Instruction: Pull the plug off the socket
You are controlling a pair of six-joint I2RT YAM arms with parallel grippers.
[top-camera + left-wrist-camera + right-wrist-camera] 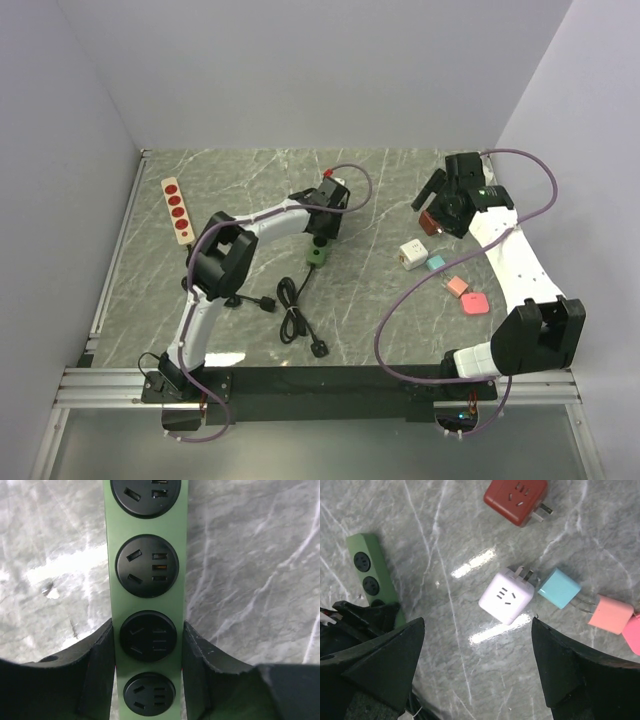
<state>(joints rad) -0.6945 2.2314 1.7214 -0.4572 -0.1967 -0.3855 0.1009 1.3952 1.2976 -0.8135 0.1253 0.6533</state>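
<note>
— Well, where is the plug?
— I cannot tell; the green power strip (316, 255) at frame centre shows only empty sockets (146, 565). Left gripper (148, 630) clenches it, right gripper (477, 625) is released. I would press the strip down and pull straight up.

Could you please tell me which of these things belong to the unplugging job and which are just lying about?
Job: green strip, gripped by left gripper; right gripper, open; likely black cable.
Lying about: beige strip, red cube, white cube, blue adapter, pink adapters.
No plug shows in the green strip's visible sockets.
</note>
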